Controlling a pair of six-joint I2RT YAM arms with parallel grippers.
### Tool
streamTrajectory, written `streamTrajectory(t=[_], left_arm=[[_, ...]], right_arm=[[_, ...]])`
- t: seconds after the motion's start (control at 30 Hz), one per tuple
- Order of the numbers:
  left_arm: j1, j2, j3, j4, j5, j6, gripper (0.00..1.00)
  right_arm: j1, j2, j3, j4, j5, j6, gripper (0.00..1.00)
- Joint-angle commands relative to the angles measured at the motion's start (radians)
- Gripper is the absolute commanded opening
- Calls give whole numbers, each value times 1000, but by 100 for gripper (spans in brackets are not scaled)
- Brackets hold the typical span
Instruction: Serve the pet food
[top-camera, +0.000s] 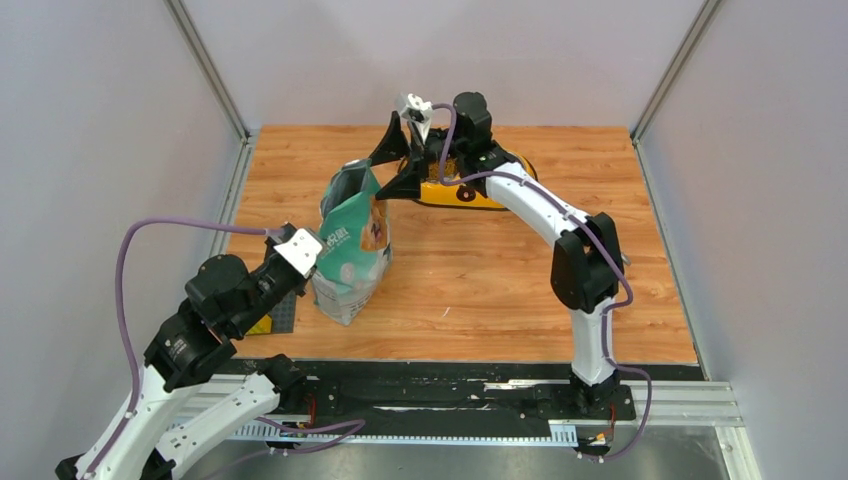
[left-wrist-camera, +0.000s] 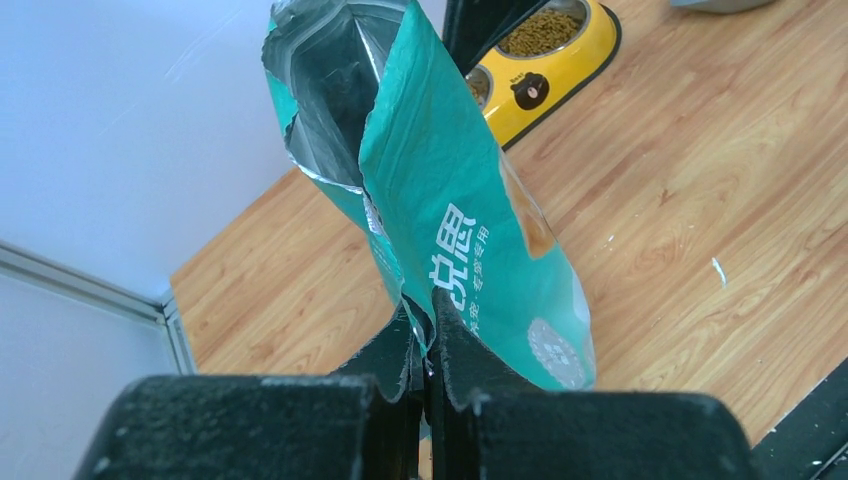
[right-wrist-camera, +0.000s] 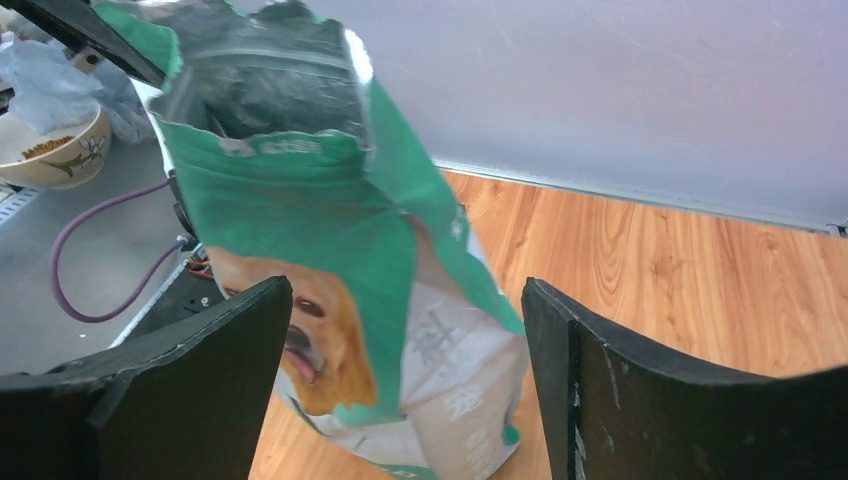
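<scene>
A black mounting plate (top-camera: 450, 395) on a ribbed metal rail runs along the near edge. Beyond it lies a table (top-camera: 480, 290) of glossy orange-brown wood-grain laminate, boxed in by flat pale lilac-grey walls with metal corner strips.

At near left, the left gripper (left-wrist-camera: 425, 380), matt black and rough-textured, has its jaws pressed together on the near side seam of a teal-green pouch (left-wrist-camera: 450, 200). The pouch is glossy, creased film with white lettering and a golden dog printed on its right face. It is held upright in the air, its torn top gaping onto a crinkled silver foil lining. No kibble can be made out inside.

Just beyond the pouch mouth, the right gripper (top-camera: 395, 170) faces it with curved black jaws spread wide. The pouch is ahead of the jaws, and I cannot tell whether they touch it.

Farther back, partly under the right arm, sits a rounded yellow plastic feeder (left-wrist-camera: 560, 70) with a bear face on its rim. The pet food (left-wrist-camera: 540, 30), small brown pellets, fills its two round steel bowls.
</scene>
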Motion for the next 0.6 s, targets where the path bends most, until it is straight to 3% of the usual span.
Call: streamTrajectory(t=[0.0,0.43,0.53,0.57], left_arm=[[2,-31,86,75,1,-26,0],[2,-32,104,35,9,-50,0],[2,-36,102,31,5,-54,0],[2,-38,101,31,4,-55,0]], right_arm=[[-7,76,122,130,-111,59,83],[60,160,203,157,-225,116,78],[73,185,241,181,-216,173,71],[77,194,258,181,-214,188,63]])
